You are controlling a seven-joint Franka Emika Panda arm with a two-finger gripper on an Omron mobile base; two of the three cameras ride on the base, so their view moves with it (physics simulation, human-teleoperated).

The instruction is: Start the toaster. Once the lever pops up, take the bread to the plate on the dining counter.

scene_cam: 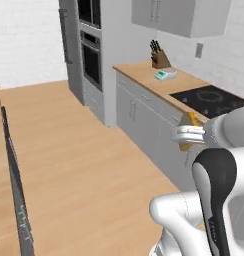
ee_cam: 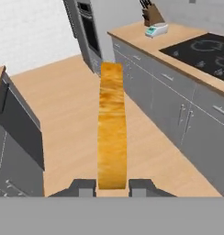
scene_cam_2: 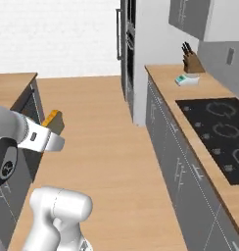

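We've got the bread (ee_cam: pixel 112 128) clamped edge-on between the two fingertips (ee_cam: pixel 81 187) of the gripper (ee_cam: pixel 112 187), and in the hand view we're looking straight along its crust: a narrow golden-orange strip whose long axis runs away from the fingers, out ahead of the hand, with the far end pointing toward the tall oven stack (ee_cam: pixel 86 27). The slice sits up in the air over the open wood floor (ee_cam: pixel 72 105), touching nothing but the fingers. From the left base view we catch the bread (scene_cam: pixel 188 125) poking out just past the white hand, seen in front of the grey cabinets (scene_cam: pixel 144 120) below the black cooktop (scene_cam: pixel 211 100). From the right base view the bread (scene_cam_2: pixel 52 119) shows as a tan sliver with a darker edge, tilted up and away from the gripper (scene_cam_2: pixel 57 132), near the corner of the light-wood counter (scene_cam_2: pixel 13 83) on the left. Over on the worktop (scene_cam: pixel 149 75) along the wall we see a knife block (scene_cam: pixel 159 59) holding dark-handled knives, blades down in the block and handles up, and just beside it a small white and green scale (scene_cam: pixel 165 75). Which face of the slice is up we cannot tell from this edge-on look.
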